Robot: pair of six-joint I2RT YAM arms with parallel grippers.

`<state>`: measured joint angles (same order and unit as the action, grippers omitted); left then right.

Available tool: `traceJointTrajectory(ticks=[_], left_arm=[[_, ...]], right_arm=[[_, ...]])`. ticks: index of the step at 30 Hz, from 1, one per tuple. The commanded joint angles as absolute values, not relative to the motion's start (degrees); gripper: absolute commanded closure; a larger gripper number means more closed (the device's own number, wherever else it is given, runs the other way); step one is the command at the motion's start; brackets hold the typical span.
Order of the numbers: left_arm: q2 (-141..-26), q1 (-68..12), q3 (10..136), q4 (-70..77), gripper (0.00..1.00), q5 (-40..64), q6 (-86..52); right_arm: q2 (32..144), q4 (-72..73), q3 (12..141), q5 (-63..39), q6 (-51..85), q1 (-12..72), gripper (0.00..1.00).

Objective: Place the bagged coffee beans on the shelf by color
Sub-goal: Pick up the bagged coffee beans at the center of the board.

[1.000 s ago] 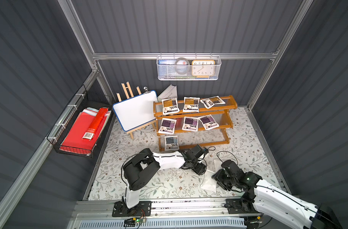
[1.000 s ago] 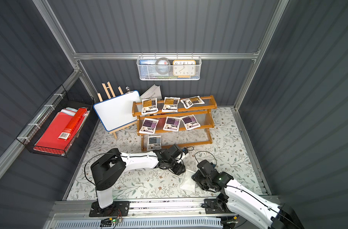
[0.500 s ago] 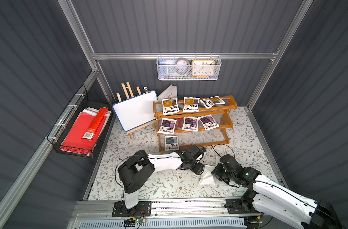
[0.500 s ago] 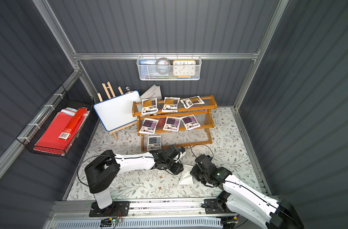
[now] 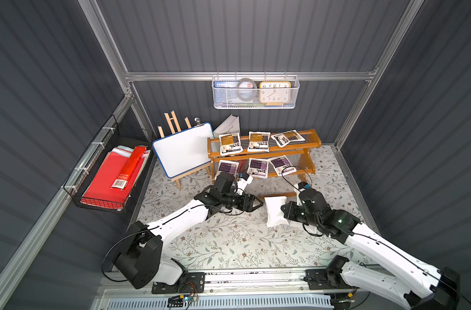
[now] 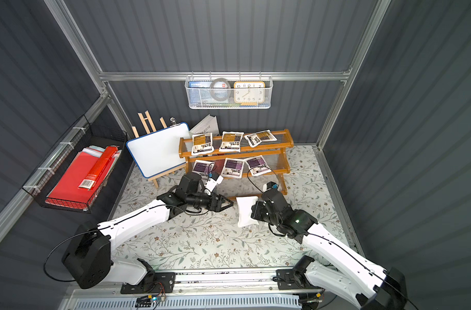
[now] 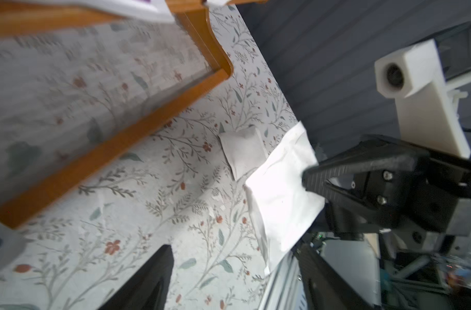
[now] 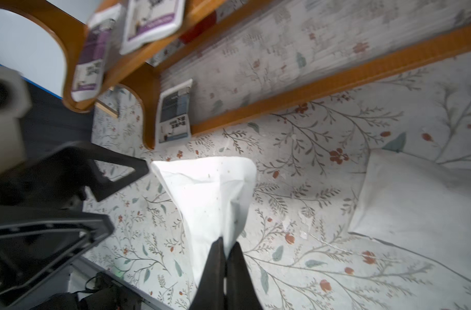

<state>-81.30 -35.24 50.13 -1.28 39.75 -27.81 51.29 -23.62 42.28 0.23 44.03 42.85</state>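
The shelf [image 5: 313, 141] is carrying three orange-brown pouches [image 5: 258, 141] on top, three purple pouches [image 5: 258, 167] in the middle and one grey-blue pouch [image 8: 175, 112] at the bottom, so the sorting is nearing its end, I think. Both arms are stretching low over the counter [image 5: 229, 241] toward each other. The right pincer [image 5: 284, 212] is clamping one edge of a white pouch [image 5: 275, 212], which is hanging clear of the counter with its plain back showing. The left pincer [image 5: 258, 204] is standing apart just beside it. The next move is probably needing a hand-over, to show its colour.

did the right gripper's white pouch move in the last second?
Yes. In a top view the white pouch, pinched by the right gripper, is now nearer the bottom rail of the shelf.
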Motion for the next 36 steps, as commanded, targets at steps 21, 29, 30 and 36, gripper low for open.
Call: traceJointTrajectory(ticks=[21,29,30,36], left_arm=[[-77.36,-32.87,43.92,7.47,0.26,49.98,-30.57],[-73.57,-32.87,42.0,9.21,0.58,50.48,-30.56],[-72.88,-32.85,41.69,9.31,0.63,50.53,-30.58],[-70.19,-32.87,40.85,8.98,0.84,49.37,-30.6]], right_arm=[[55.2,-6.86,41.76,-9.93,41.62,47.36,1.0],[57.18,-5.85,42.56,-7.03,42.07,47.64,1.0],[57.36,-5.8,42.75,-6.39,42.1,47.59,1.0],[59.43,-3.18,43.48,-5.31,42.88,47.64,1.0]])
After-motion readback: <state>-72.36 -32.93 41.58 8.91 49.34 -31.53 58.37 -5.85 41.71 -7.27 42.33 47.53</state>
